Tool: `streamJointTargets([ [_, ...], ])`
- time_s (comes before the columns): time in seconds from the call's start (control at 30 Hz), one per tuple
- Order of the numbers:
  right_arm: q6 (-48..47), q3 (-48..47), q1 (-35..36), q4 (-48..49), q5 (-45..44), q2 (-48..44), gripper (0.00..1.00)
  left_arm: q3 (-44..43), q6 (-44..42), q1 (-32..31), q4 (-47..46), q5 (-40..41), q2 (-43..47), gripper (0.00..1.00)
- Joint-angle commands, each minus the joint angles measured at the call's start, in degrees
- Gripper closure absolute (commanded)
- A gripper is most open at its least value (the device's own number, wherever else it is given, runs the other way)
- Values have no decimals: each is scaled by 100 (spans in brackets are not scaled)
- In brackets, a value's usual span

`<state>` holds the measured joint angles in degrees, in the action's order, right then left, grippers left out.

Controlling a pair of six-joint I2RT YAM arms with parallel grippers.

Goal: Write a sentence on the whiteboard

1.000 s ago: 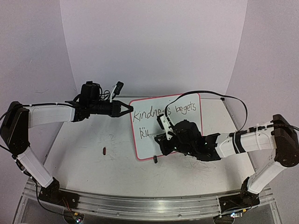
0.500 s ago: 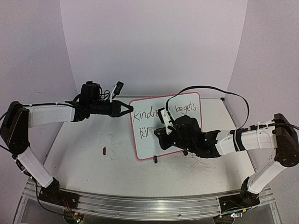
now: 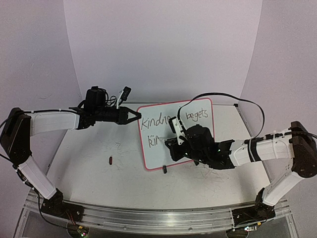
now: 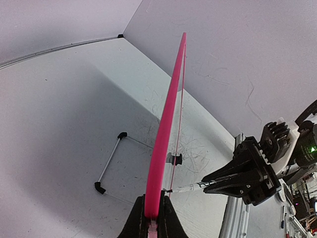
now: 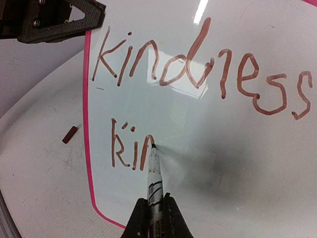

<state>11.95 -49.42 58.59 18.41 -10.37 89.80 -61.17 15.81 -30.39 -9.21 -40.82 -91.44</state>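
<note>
The whiteboard (image 3: 154, 154), white with a thin pink frame, stands tilted on the table. My left gripper (image 3: 136, 117) is shut on its left edge, and the left wrist view shows the pink rim (image 4: 166, 124) pinched between the jaws of that gripper (image 4: 153, 206). My right gripper (image 3: 173, 146) is shut on a marker (image 5: 154, 173) whose tip touches the board (image 5: 233, 163). The sentence (image 5: 198, 69) reads "kindness" on the top line with "kin" (image 5: 130, 148) below it. In the top view "begets" (image 3: 196, 114) follows on the first line. The arm hides part of "kindness" there.
A small brown marker cap (image 3: 110, 159) lies on the table left of the board, also seen as a cap (image 5: 70, 134) in the right wrist view. A black clip foot (image 3: 164, 169) sits at the board's lower edge. A wire bracket (image 4: 109, 162) lies behind the board.
The right gripper has shifted slightly right along the second line, and the marker has added an "n" stroke after "ki". The left gripper and the board have not moved.
</note>
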Motion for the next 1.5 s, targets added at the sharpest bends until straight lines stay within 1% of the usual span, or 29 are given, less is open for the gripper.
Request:
streamJointTargets([
  [0.0,240,262,-27,-163,21,-73,100,-186,-333,-100,102,100,67,100],
  [0.17,321,394,3,-180,39,-92,100,-187,-333,-99,103,94,59,100],
  [0.4,204,106,2,-141,-61,-308,100,-196,-335,-99,104,99,34,100],
  [0.6,256,180,-4,-102,-134,-524,100,-188,-336,-98,104,96,61,100],
  [1.1,99,-16,-45,3,-423,-160,100,-190,-335,-103,99,99,56,100],
  [1.47,-53,-98,-46,-31,-108,-51,100,-195,-333,-99,104,91,57,100],
])
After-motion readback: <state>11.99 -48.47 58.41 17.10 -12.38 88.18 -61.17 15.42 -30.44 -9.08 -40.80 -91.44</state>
